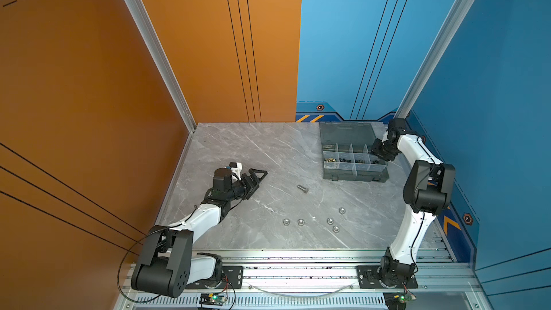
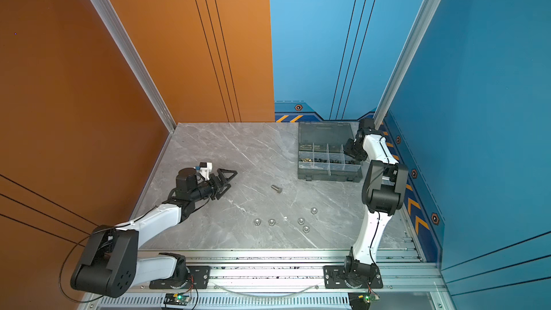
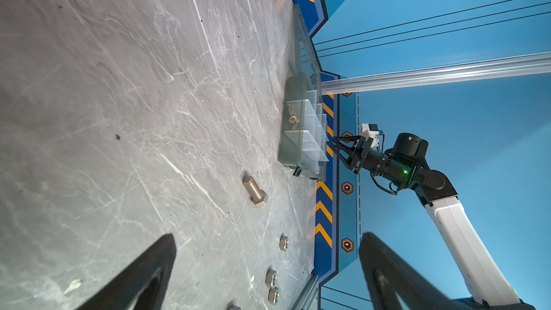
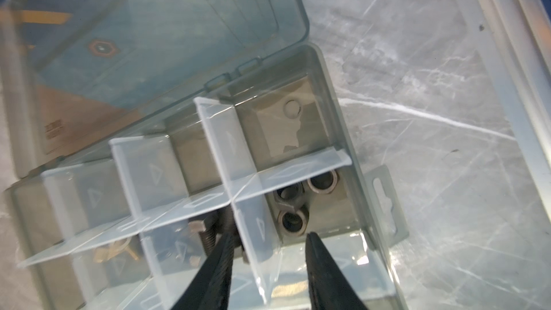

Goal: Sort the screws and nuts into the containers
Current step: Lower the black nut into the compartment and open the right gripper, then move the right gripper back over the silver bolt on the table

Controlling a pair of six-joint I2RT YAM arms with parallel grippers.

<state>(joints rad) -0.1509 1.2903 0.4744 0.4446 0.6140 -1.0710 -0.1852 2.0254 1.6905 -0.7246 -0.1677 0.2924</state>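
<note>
Over the far-right corner of the organiser box (image 4: 343,120), the right gripper (image 4: 269,241) – jaws parted, gripping nothing – straddles a clear divider (image 4: 256,234) beside the grey nuts (image 4: 293,201), while the left gripper (image 1: 261,178), also open and empty, hovers low over the table (image 1: 238,150) – where a silver screw (image 1: 303,188) and loose silver nuts (image 1: 330,221) lie.

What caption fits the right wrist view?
Open right gripper over the organiser box, three nuts in its corner compartment.

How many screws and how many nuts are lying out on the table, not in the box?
Silver screw: 1
Silver nuts: 5
Total loose on the table: 6
</note>
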